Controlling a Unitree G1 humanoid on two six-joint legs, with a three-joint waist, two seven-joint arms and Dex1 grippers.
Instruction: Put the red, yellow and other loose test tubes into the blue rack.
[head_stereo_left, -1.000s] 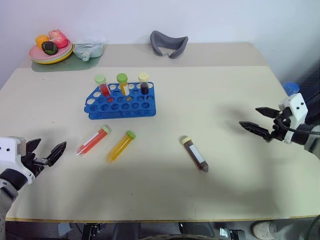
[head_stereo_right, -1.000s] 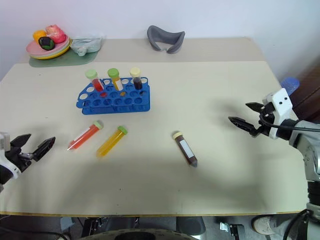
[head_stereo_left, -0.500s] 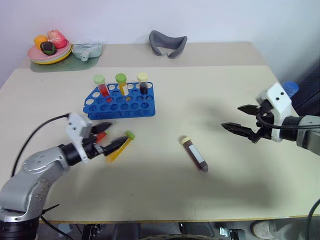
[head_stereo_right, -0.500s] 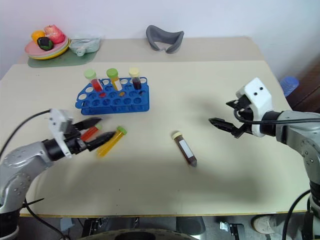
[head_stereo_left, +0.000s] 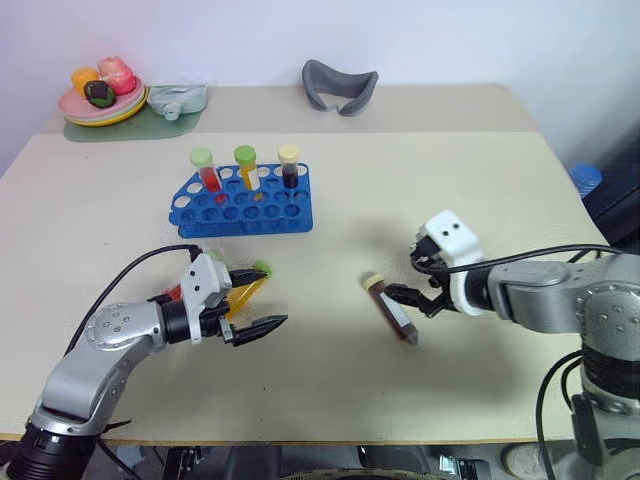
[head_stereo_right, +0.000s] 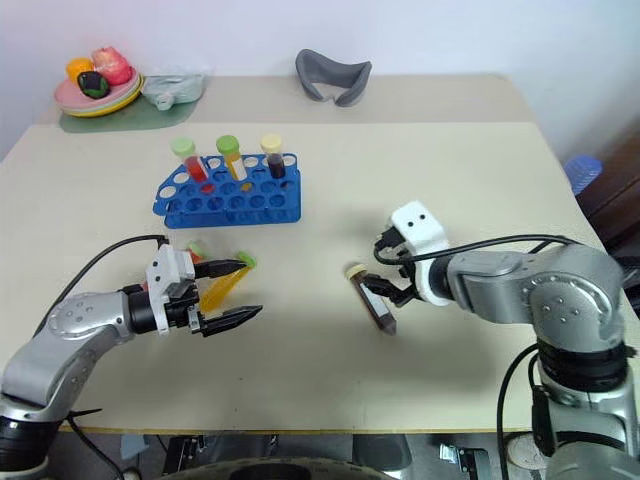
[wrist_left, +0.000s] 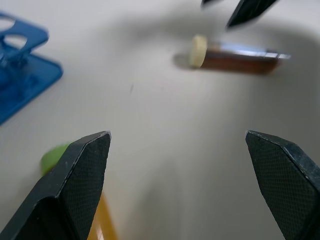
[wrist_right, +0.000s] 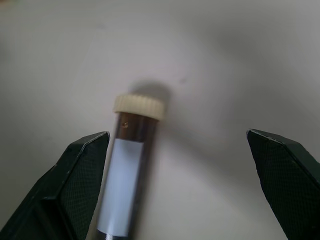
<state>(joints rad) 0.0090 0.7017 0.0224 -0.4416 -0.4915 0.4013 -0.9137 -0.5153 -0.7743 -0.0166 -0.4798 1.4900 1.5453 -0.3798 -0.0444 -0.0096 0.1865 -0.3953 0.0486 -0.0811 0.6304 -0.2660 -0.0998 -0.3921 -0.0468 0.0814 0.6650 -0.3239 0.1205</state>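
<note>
My right pincer (head_stereo_right: 383, 291) gapes wide over the brown tube (head_stereo_right: 369, 297), one finger (wrist_right: 75, 190) crossing its upper part. My left pincer (head_stereo_left: 251, 305), also spread, hides most of the red tube (head_stereo_left: 176, 293) and half the yellow tube (head_stereo_left: 244, 292). Bare table (head_stereo_left: 480, 180) lies between them and the blue rack (head_stereo_left: 243, 201). Both forearms reach inward, low.

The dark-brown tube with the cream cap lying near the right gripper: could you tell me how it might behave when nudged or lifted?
The clear plastic dark-brown tube with the cream cap lies on its round side on the flat beige table, so a nudge would probably roll it. Its smooth wall and white label look slippery for the open right gripper. Being small, it is likely light.
</note>
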